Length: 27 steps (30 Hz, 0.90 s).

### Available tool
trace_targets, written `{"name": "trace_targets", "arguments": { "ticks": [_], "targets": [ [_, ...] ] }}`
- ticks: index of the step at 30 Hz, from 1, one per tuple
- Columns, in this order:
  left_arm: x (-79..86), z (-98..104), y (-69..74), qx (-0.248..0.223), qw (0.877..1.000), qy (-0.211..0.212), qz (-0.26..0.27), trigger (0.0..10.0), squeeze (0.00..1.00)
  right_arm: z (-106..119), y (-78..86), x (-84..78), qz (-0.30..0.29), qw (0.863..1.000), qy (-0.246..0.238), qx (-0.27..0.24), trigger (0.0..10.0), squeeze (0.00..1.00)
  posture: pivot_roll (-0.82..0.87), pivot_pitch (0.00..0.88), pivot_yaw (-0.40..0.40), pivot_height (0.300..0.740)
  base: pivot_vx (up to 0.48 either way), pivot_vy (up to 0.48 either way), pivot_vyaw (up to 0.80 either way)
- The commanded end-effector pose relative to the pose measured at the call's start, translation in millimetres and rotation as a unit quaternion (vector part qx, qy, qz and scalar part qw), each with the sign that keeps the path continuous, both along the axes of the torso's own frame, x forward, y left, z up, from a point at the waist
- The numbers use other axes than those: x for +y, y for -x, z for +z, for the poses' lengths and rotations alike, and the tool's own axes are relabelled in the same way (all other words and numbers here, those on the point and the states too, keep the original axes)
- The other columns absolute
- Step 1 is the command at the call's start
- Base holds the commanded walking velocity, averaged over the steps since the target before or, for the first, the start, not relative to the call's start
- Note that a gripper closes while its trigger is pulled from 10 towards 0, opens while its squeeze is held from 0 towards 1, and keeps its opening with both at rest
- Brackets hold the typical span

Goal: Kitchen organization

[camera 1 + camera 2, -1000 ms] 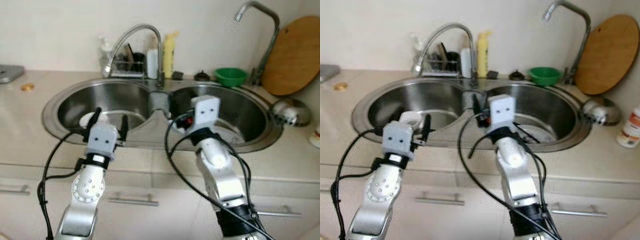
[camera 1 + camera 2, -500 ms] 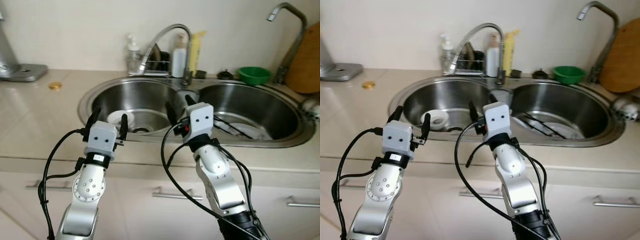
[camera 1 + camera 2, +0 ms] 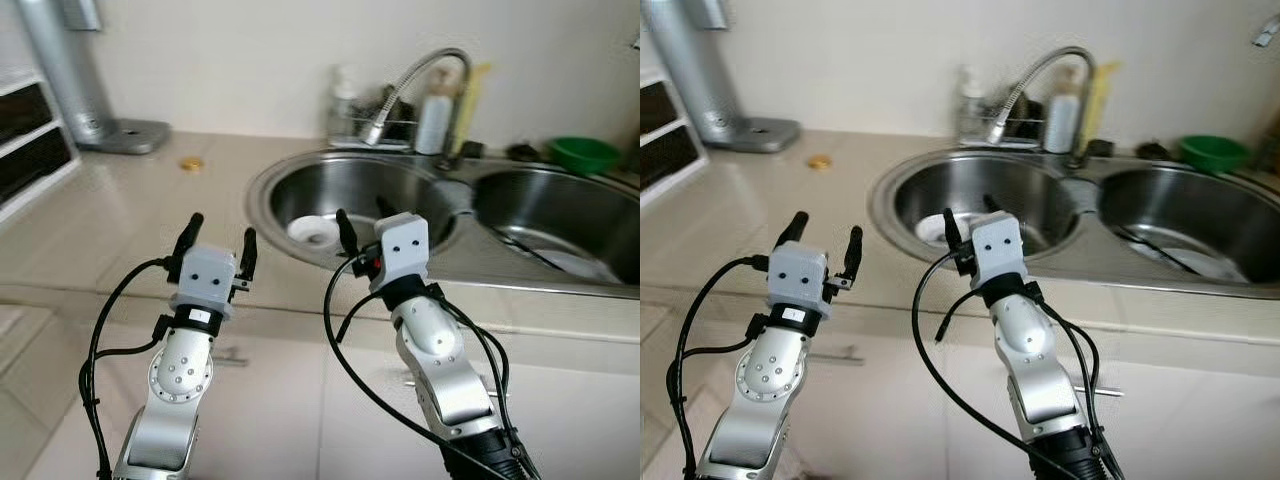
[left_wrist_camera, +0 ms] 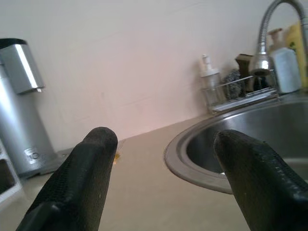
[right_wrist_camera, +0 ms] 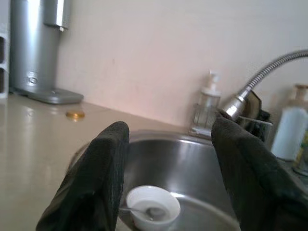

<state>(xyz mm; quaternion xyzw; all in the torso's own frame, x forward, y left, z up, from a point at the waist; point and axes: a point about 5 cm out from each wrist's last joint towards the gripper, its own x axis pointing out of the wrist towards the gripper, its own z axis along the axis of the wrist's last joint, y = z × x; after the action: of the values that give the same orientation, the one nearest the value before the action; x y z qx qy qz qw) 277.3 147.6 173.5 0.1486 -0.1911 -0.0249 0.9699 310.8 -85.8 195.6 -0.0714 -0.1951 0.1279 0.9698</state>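
Observation:
A double steel sink [image 3: 262,185] is set in the beige counter. In its left basin sits a small white bowl [image 3: 316,232] with a spoon [image 5: 144,211] in it. Dark utensils and a pale plate [image 3: 560,262] lie in the right basin. My left gripper [image 3: 217,240] is open and empty above the counter's front edge, left of the sink. My right gripper [image 3: 362,212] is open and empty over the near rim of the left basin, with the bowl just beyond its fingertips.
A curved faucet [image 3: 410,80], a soap pump [image 3: 343,95], bottles and a wire rack [image 3: 400,128] line the back of the sink. A green bowl [image 3: 583,152] sits at far right. A silver appliance [image 3: 70,75] and a small gold lid [image 3: 190,163] stand at the left.
The whole view has swung left, so the sink now lies to the right and the silver appliance has come into sight. Both grippers keep the same open pose.

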Motion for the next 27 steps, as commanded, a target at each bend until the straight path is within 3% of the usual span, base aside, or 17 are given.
{"name": "trace_targets", "arguments": {
  "ticks": [1,6,19,27],
  "targets": [
    [-5.8,4,0.5,-0.01,1.0,-0.002,-0.012,10.0,0.0,4,-1.0,-8.0,-0.019,1.0,-0.003,-0.009,10.0,0.0,-0.02,0.0,0.013,0.74,0.0,0.0,0.0],
    [-5.3,4,-0.1,-0.01,1.0,-0.01,-0.012,10.0,0.0,0,-5.7,-12.7,-0.045,0.999,-0.012,0.018,10.0,0.0,-0.02,0.0,0.015,0.74,0.0,0.0,-0.64],
    [-9.0,4,-0.1,-0.017,0.999,-0.032,-0.02,10.0,0.0,-3,-1.7,-15.8,-0.056,0.998,-0.014,0.01,10.0,0.0,-0.02,0.0,0.019,0.74,0.0,0.0,-0.8],
    [-10.8,4,1.0,-0.022,0.999,-0.028,-0.028,10.0,0.0,-2,0.2,-19.9,-0.069,0.997,-0.018,-0.005,10.0,0.0,-0.02,0.0,0.021,0.74,0.0,-0.308,-0.8]
  ]
}}
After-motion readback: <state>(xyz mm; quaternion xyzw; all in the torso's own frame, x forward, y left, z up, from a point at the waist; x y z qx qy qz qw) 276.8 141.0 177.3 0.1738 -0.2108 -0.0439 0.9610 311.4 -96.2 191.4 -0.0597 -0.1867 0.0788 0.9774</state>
